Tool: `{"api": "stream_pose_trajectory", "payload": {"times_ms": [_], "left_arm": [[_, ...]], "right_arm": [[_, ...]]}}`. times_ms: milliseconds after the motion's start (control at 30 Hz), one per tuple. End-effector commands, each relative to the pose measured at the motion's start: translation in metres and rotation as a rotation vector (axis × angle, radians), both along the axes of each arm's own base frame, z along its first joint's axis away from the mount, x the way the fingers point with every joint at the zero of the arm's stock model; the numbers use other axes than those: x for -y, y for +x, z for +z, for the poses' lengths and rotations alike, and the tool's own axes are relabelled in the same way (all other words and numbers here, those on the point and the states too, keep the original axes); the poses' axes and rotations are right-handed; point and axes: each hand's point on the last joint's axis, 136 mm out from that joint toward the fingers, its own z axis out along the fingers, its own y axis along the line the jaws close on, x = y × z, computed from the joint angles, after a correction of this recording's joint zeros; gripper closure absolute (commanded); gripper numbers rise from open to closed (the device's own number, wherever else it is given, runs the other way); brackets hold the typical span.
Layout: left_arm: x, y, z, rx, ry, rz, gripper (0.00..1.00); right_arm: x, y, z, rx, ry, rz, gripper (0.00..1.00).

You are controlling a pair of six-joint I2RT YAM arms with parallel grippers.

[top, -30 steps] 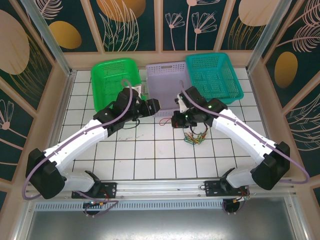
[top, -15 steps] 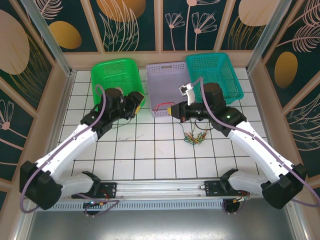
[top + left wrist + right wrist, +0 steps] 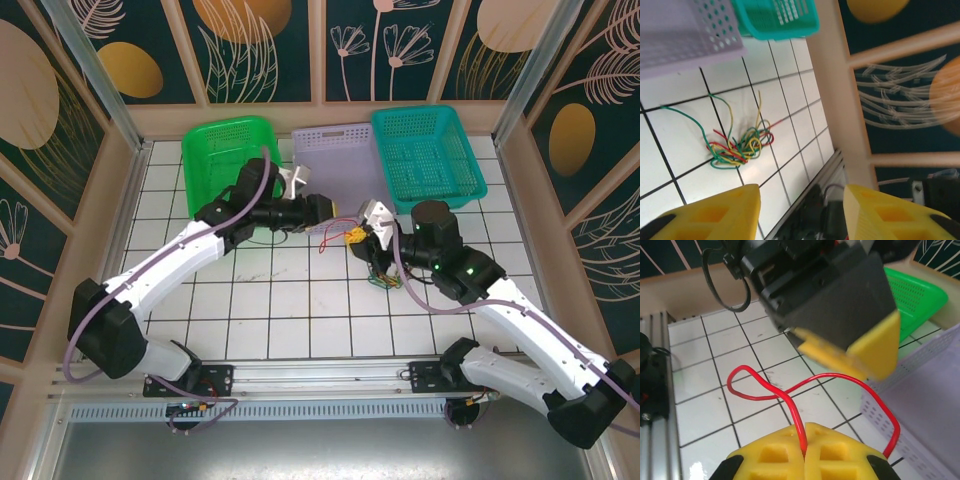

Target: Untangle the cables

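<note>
The cables lie as a small tangle (image 3: 388,275) of green, yellow and red wires on the white tiles; the left wrist view has the same tangle (image 3: 737,147) ahead of my fingers. One red cable (image 3: 790,390) is pulled out of it. My right gripper (image 3: 804,452) is shut on that cable's end, and the cable loops away over the tiles toward my left gripper (image 3: 855,352). From above, the right gripper (image 3: 354,237) holds the red cable (image 3: 328,243) left of the tangle. My left gripper (image 3: 328,212) hovers just beyond it. Its yellow fingers (image 3: 710,215) stand apart with nothing between them.
Three baskets line the back of the table: green (image 3: 200,170), lilac (image 3: 340,160) and teal (image 3: 430,150). The lilac basket (image 3: 935,390) sits close to the red cable's far loop. A wooden frame (image 3: 840,100) borders the tiles on the right.
My left gripper has moved a little to the right. My right gripper has come up and back from the lilac basket's front, drawing the red cable with it.
</note>
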Motion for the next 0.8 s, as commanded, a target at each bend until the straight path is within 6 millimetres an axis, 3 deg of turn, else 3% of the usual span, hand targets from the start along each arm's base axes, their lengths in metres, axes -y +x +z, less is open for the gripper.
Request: {"api": "stream_pose_trajectory", "payload": {"times_ms": [0,300,400,533,667,767], "left_arm": [[0.007,-0.005,0.002,0.089,-0.002,-0.093,0.49],[0.017,-0.018,-0.011,0.082,-0.033,-0.195,0.44],[0.012,-0.014,-0.028,0.092,0.046,-0.188,0.43],[0.013,-0.010,-0.035,0.112,0.066,-0.186,0.44],[0.016,-0.003,-0.027,0.136,0.038,-0.169,0.62],[0.015,0.006,-0.020,0.153,0.043,-0.122,0.90]], "right_arm": [[-0.001,0.003,-0.003,0.132,-0.058,0.032,1.00],[0.002,0.001,-0.010,0.189,-0.101,0.053,1.00],[0.001,-0.001,-0.007,0.184,-0.090,0.064,1.00],[0.000,-0.003,-0.007,0.170,-0.083,0.074,1.00],[0.000,-0.003,-0.010,0.157,-0.084,0.068,1.00],[0.001,-0.004,-0.012,0.150,-0.088,0.067,1.00]]}}
